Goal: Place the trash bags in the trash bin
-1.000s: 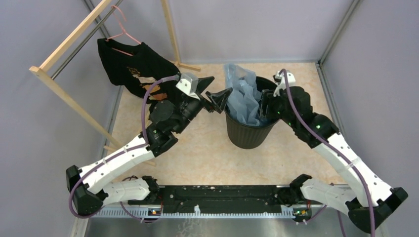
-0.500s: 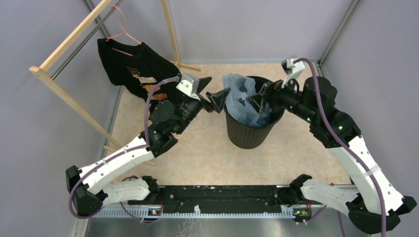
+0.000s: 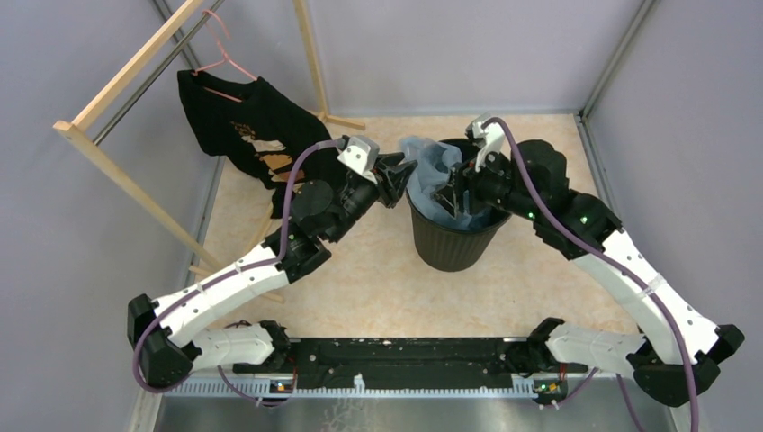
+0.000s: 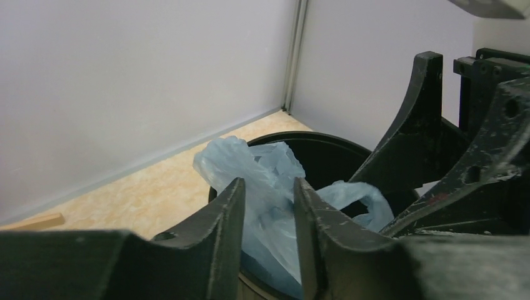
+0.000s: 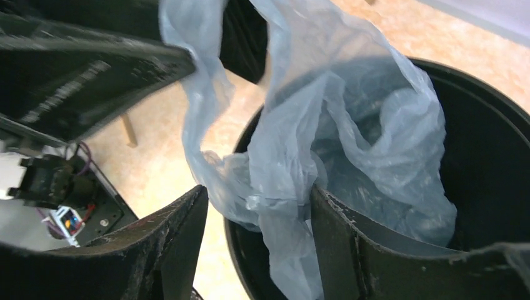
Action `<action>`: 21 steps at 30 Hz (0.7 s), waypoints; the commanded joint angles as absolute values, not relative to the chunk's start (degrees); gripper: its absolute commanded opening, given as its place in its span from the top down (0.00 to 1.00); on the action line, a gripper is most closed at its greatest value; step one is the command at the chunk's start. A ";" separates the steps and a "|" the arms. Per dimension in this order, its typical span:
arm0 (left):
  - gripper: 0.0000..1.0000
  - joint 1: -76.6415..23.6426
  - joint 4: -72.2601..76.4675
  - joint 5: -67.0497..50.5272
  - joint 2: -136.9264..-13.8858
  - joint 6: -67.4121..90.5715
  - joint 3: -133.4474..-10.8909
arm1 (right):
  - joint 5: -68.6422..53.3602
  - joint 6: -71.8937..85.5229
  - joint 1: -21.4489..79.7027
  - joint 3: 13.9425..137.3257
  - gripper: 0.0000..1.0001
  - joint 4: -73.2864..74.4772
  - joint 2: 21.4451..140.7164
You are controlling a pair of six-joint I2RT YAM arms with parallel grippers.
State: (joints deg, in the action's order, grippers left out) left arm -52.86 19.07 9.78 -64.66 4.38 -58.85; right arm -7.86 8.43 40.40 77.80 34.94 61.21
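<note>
right now the bag (image 3: pixel 430 155) is lying mostly inside the bin (image 3: pixel 454 245). its crumpled pale-blue film is bunching toward the left arm's side, and one fold is sticking up over the far rim there. the bin is standing upright on the table (image 3: pixel 360 279), between the two arms.

the left gripper (image 3: pixel 398 176) is hovering just beside the bin's rim, pointing toward the bag. in its wrist view its fingers (image 4: pixel 228 212) are standing slightly apart, and the bag is showing through the narrow gap. i cannot tell whether they are touching the film.

the right gripper (image 3: pixel 453 193) is reaching over the bin's mouth from the other side, tips angling down toward the bag. in its own wrist view its fingers (image 5: pixel 178 231) are spread wide. a twisted strand of film is hanging between them, brushing the inner side of one finger without being pinched. the two grippers are facing each other across the bag, near but apart.

off to the left, a black shirt (image 3: pixel 236 126) is hanging on a pink hanger (image 3: pixel 225 56) from a wooden rack (image 3: pixel 135 61), well apart from the bin.
</note>
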 commanded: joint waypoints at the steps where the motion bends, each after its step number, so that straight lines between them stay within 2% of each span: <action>1: 0.65 -52.82 20.97 9.37 -64.73 3.52 -61.08 | -0.78 7.82 40.67 74.82 0.41 33.93 58.35; 8: 0.88 -52.82 21.10 9.76 -64.47 3.28 -60.85 | 2.87 10.92 40.68 67.50 0.45 27.10 55.42; 10: 0.92 -52.82 21.17 9.82 -64.50 3.27 -60.82 | 4.23 11.63 40.69 67.57 0.54 26.86 56.13; 13: 0.99 -52.82 21.14 10.12 -64.30 3.26 -60.74 | 6.18 12.52 40.61 68.51 0.75 26.67 55.71; 17: 1.00 -52.82 21.30 11.16 -64.38 3.28 -60.73 | 8.25 13.64 40.69 68.40 0.99 25.20 52.85; 21: 1.00 -52.82 21.19 11.33 -63.78 4.24 -60.78 | 7.47 15.49 40.65 67.89 1.00 24.79 50.40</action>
